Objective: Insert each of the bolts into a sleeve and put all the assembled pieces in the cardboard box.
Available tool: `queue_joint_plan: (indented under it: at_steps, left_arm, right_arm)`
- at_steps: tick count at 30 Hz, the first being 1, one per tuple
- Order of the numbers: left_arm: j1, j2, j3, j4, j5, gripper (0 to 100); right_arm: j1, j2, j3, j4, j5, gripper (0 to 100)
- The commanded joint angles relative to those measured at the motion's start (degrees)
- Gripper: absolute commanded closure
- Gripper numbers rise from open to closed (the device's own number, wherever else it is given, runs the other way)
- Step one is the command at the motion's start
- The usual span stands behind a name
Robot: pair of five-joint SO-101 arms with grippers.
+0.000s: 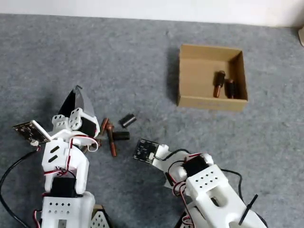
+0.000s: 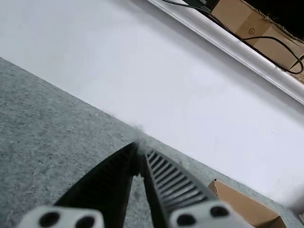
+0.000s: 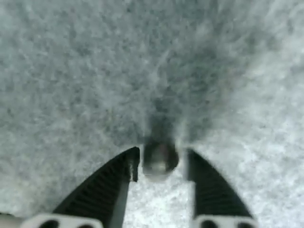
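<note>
Cardboard box [image 1: 211, 102] near the far right corner of the grey worktop [image 1: 95, 57] already holds two assembled pieces [image 1: 219, 84], so a part of the job looks done. Copper bolts [image 1: 112, 142] and two black sleeves [image 1: 127, 120] lie loose toward the near left, not yet joined. Left hand [image 1: 78, 89] is clenched on nothing, raised and pointing to the far edge. Right hand [image 3: 161, 153], low over the worktop, stands released around a small round piece [image 3: 160, 162], which I think is not gripped.
</note>
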Motion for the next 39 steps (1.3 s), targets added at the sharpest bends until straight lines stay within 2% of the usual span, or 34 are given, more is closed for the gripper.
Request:
queue_joint_plan:
  at_steps: [1, 12, 14, 17, 18, 24, 35, 37, 39]
  left_arm:
    - [1.2, -0.3, -2.3, 0.0, -0.3, 99]
    - [1.2, -0.3, -2.3, 0.0, -0.3, 99]
    - [1.2, -0.3, -2.3, 0.0, -0.3, 99]
    - [1.2, -0.3, -2.3, 0.0, -0.3, 99]
    - [1.2, -0.3, -2.3, 0.0, -0.3, 99]
    - [1.2, -0.3, -2.3, 0.0, -0.3, 99]
    - [1.2, -0.3, -2.3, 0.0, -0.3, 99]
    - [1.2, -0.3, -2.3, 0.0, -0.3, 99]
    - [1.2, -0.3, -2.3, 0.0, -0.3, 99]
  right_arm:
    - [0.7, 0.0, -0.4, 0.3, 0.8, 64.6]
    - [0.7, -0.5, 3.8, -2.2, 0.3, 62.6]
    - [0.7, -0.2, 3.8, -7.9, -5.1, 62.6]
    - [0.5, 0.0, 3.9, -15.8, -17.1, 62.6]
    - [0.4, 0.0, 3.9, -16.7, -18.4, 62.6]
    - [-4.3, 0.1, 5.6, -16.9, -17.8, 62.6]
    - [-4.4, 0.1, 10.1, -17.0, -17.8, 63.1]
    - [-4.4, 0.1, 10.2, -17.0, -17.7, 68.7]
    - [-4.4, 0.1, 10.2, -17.1, -17.6, 82.4]
